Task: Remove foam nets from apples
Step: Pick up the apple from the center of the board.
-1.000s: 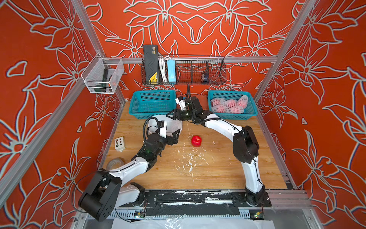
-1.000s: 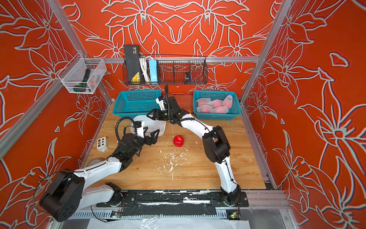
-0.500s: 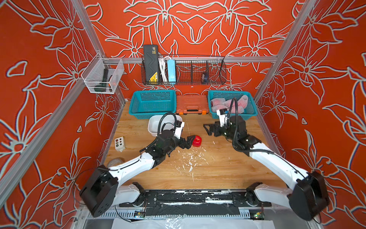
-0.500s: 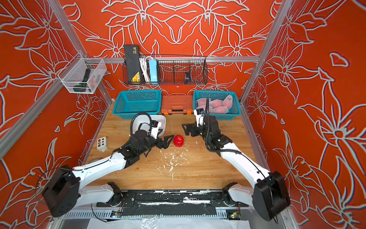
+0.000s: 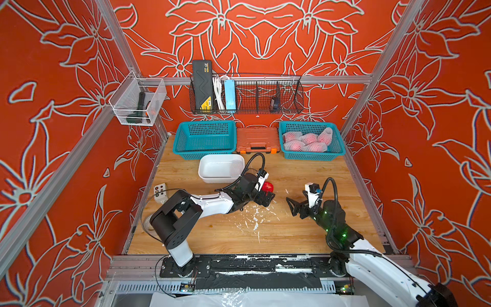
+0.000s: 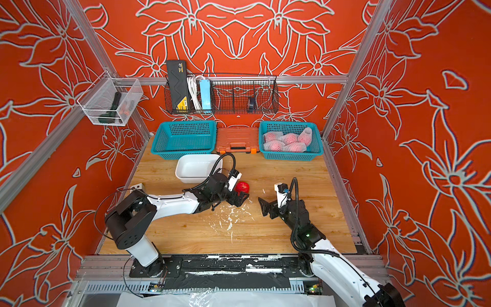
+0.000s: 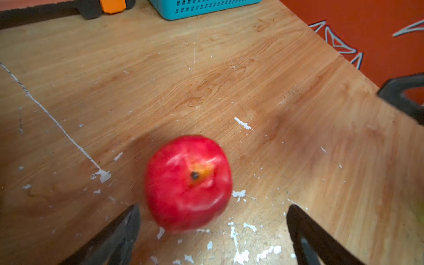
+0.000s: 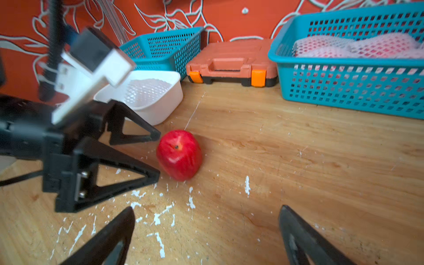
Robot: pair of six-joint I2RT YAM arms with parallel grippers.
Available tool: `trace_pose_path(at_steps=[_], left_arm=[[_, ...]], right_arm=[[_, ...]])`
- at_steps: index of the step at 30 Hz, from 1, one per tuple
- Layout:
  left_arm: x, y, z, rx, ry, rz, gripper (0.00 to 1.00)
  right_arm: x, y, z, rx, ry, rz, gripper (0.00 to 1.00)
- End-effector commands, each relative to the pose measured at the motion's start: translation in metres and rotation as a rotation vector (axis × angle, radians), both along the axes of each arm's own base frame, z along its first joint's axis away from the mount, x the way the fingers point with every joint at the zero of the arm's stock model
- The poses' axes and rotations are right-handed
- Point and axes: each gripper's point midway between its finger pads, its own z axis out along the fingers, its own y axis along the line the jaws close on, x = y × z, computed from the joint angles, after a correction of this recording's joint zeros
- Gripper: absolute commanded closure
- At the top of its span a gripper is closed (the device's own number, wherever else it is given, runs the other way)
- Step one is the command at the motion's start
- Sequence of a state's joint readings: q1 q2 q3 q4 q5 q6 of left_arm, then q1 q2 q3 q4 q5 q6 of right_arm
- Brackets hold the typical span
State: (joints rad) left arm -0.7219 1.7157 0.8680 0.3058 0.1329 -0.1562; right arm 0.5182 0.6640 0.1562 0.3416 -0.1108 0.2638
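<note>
Apple (image 7: 188, 183) (bare) sits just beyond left gripper (image 7: 213, 210), fingertips (image 7: 128, 224) spread.

The wooden tabletop (image 5: 305, 234) carries a bare red apple (image 5: 268, 186) just ahead of the left gripper (image 8: 157, 155), with white worn marks (image 5: 255, 218) scattered mostly on the near side of it. Beyond the gripper sit a white tub (image 5: 220, 168), a teal basket (image 5: 204, 154), an orange tool case (image 5: 257, 137) and another teal basket (image 5: 310, 157).

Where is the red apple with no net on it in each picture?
In a top view: the apple mid-table, near the white tub.
In a top view: same spot.
Left wrist: close up, blurred, orange case far behind.
Right wrist: in front of the white tub.
Shared landmark: the orange case, seen in all four.
</note>
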Motion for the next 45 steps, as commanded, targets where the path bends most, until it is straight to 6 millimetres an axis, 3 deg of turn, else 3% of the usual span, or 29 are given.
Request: trace_pose_path(at_steps=[1,15,21,26,29,31,34,37,41,45], left_arm=[[0.01,-0.005,-0.01,0.034,0.0,0.005,0.03],[0.031,-0.015,-0.029,0.084,-0.02,0.021,0.03],[0.031,-0.025,-0.029,0.076,-0.013,-0.007,0.22],[0.033,-0.029,-0.004,0.046,-0.057,-0.025,0.4],[0.043,-0.034,0.032,0.016,-0.111,-0.035,0.44],[0.061,-0.03,0.067,-0.016,-0.157,-0.011,0.44],[0.098,-0.001,0.119,-0.08,-0.226,0.073,0.44],[0.138,0.047,0.149,-0.091,-0.29,0.193,0.44],[0.183,0.12,0.156,-0.078,-0.3,0.354,0.44],[0.217,0.178,0.136,-0.056,-0.273,0.463,0.45]], right_arm=[[0.005,0.002,0.018,0.015,-0.08,0.001,0.03],[0.008,0.0,0.018,0.039,-0.068,-0.027,0.03],[0.012,0.003,0.013,0.033,-0.039,-0.026,0.03],[0.016,0.002,0.009,0.032,-0.014,-0.045,0.03],[0.018,0.004,0.006,0.035,0.001,-0.043,0.03],[0.019,0.005,0.005,0.037,0.006,-0.043,0.02],[0.02,0.006,0.003,0.039,0.017,-0.045,0.03],[0.02,0.005,0.003,0.042,0.019,-0.046,0.03],[0.019,0.004,0.004,0.039,0.012,-0.052,0.03],[0.019,0.001,0.005,0.037,0.005,-0.062,0.03]])
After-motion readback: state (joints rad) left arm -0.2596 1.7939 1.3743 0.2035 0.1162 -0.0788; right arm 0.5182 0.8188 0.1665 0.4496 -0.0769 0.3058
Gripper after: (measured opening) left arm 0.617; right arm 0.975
